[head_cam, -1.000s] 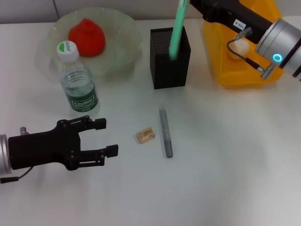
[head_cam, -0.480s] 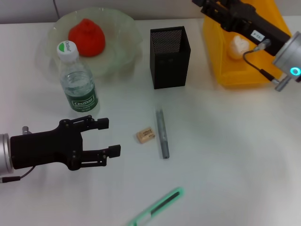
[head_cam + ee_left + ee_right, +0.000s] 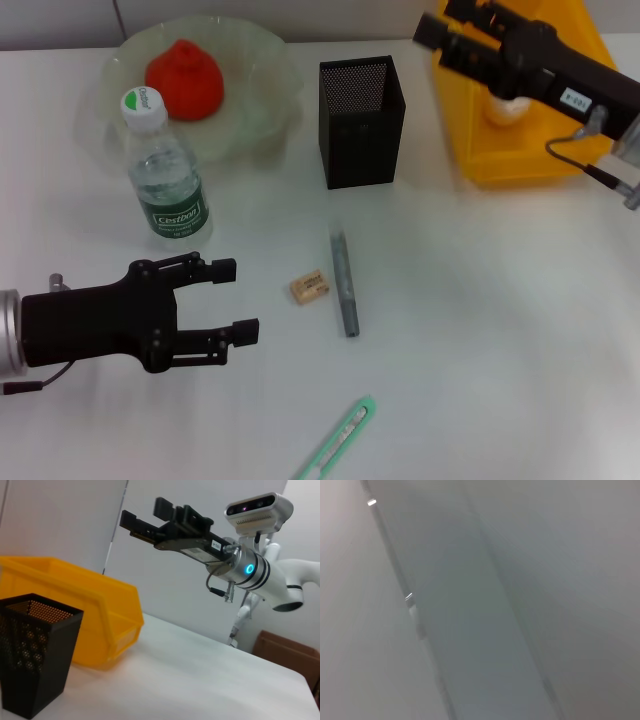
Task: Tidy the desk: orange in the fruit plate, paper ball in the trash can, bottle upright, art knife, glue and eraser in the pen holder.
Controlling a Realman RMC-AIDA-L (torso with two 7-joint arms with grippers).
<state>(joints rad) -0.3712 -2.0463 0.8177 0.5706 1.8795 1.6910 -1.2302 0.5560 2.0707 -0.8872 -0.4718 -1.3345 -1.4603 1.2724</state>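
The orange point(image 3: 185, 78) lies in the pale-green fruit plate point(image 3: 262, 128). The bottle point(image 3: 166, 175) stands upright on the desk point(image 3: 500, 300). The paper ball point(image 3: 504, 106) lies in the yellow trash can point(image 3: 520, 150). The beige eraser point(image 3: 310, 287) and a grey glue stick point(image 3: 345, 282) lie flat in front of the black pen holder point(image 3: 361, 122). The green art knife point(image 3: 336, 450) lies on the desk near the front edge. My left gripper point(image 3: 238, 300) is open and empty, left of the eraser. My right gripper point(image 3: 442, 20) is open and empty, raised above the trash can; it also shows in the left wrist view point(image 3: 145, 517).
The left wrist view shows the pen holder point(image 3: 35, 655) with the trash can point(image 3: 75, 625) behind it. The right wrist view shows only a blurred grey wall. Bare desk lies at the right and front right.
The green art knife left the pen holder's mouth and ended up flat on the front of the desk. My right arm drew back to the right. The glue stick shifted slightly.
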